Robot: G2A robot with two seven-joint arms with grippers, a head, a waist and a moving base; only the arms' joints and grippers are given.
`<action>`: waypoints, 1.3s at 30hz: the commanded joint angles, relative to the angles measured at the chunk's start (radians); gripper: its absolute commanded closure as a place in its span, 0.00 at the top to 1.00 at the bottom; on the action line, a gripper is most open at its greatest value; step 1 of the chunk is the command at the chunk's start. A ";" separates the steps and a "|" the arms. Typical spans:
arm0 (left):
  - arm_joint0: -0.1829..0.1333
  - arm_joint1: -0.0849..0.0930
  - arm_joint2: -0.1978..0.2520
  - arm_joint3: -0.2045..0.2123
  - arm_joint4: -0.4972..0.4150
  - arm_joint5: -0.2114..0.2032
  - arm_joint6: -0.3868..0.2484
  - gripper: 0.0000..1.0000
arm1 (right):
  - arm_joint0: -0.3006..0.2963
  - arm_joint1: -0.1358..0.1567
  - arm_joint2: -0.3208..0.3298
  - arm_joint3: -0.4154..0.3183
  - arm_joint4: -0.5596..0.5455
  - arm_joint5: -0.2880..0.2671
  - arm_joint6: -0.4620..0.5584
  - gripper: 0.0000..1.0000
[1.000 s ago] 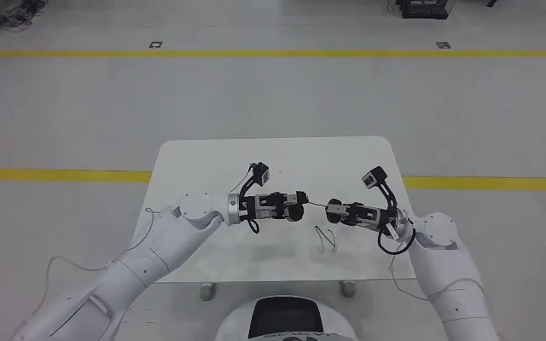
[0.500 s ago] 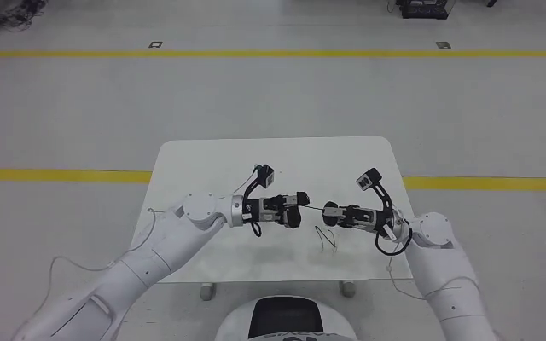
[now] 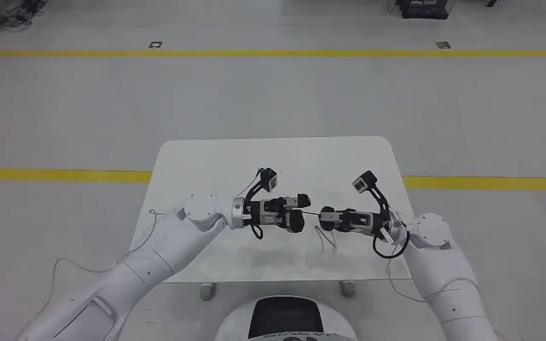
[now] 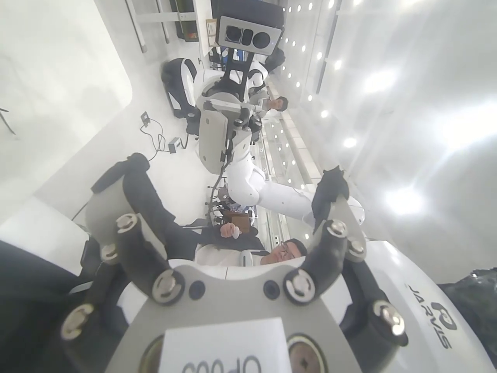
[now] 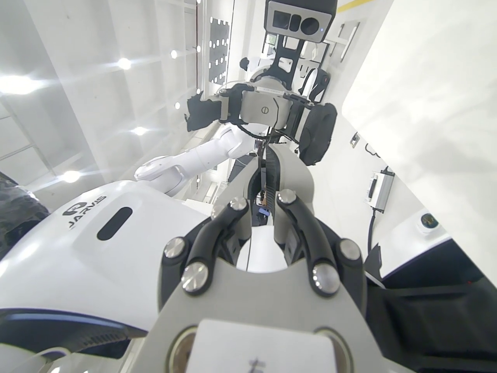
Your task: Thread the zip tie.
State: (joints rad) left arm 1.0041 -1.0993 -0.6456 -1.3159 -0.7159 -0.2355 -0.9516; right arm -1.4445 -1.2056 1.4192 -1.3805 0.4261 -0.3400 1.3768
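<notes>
Now the right gripper (image 5: 266, 155) is clamped on the zip tie (image 3: 311, 210), holding it in the air above the table (image 3: 213, 162). The tie's free end points at the left gripper (image 4: 233, 170), whose 2 fingers stand wide apart around nothing. This looks like lining up before threading. Next, the left likely needs to close squarely on that thin, bendy end.

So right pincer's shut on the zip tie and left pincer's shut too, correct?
Not quite: the left pincer is open, its jaws spread wide in the left wrist view. The right pincer is shut on the zip tie, as you said.
</notes>
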 commanded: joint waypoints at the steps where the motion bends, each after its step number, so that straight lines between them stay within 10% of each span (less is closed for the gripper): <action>1: -0.002 -0.003 0.001 0.002 0.004 0.003 0.002 1.00 | 0.001 0.002 -0.004 -0.002 0.004 0.000 0.001 0.00; 8: -0.006 -0.011 0.006 0.012 0.017 0.013 0.008 1.00 | 0.005 0.007 -0.019 -0.002 0.006 0.000 0.001 0.00; 12: -0.008 -0.015 0.007 0.017 0.025 0.018 0.011 0.62 | 0.010 0.010 -0.030 0.001 0.006 0.000 -0.004 0.00; 17: -0.006 -0.018 0.003 0.020 0.029 0.020 0.011 0.45 | 0.015 0.013 -0.043 0.005 0.006 0.000 -0.010 0.00; 39: 0.011 -0.023 -0.032 0.039 0.025 0.032 0.014 0.45 | 0.000 0.034 -0.045 -0.029 0.009 0.000 -0.008 0.00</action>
State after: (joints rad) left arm 1.0147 -1.1213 -0.6772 -1.2774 -0.6915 -0.2043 -0.9377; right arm -1.4460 -1.1721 1.3767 -1.4103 0.4360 -0.3400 1.3682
